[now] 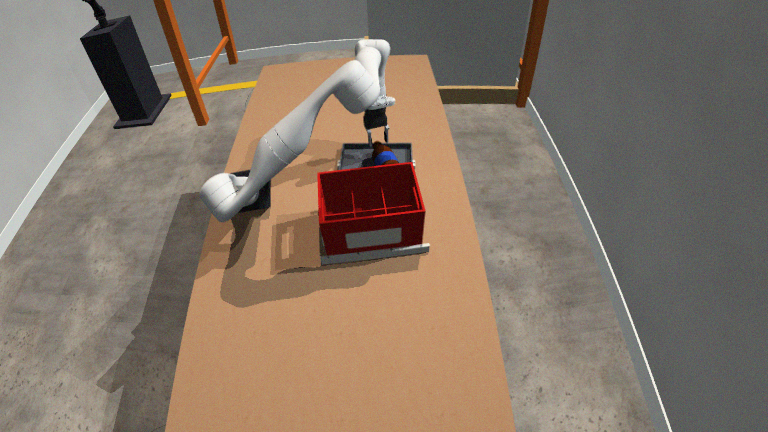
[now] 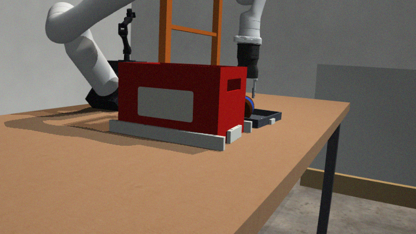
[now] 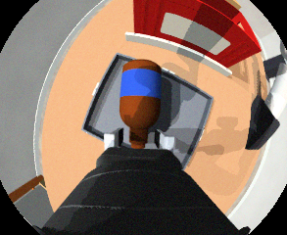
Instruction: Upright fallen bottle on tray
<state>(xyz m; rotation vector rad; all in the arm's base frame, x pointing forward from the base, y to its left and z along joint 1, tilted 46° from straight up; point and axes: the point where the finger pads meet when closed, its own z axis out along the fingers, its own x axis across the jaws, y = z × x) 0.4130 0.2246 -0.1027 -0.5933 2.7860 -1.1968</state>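
Observation:
The brown bottle with a blue band lies on its side in the dark grey tray. Its base points toward the crate and its neck points away. My gripper is open and points down over the neck end. In the wrist view the neck shows between the two fingers, with a gap on each side. The red crate stands level next to the tray and hides part of the bottle in the top and exterior views.
Low pale strips stand along the crate's foot. A small pale block sits against the tray's outer side. The crate has inner dividers and its high walls rise close to the bottle's base. The arm's base stands left of the crate.

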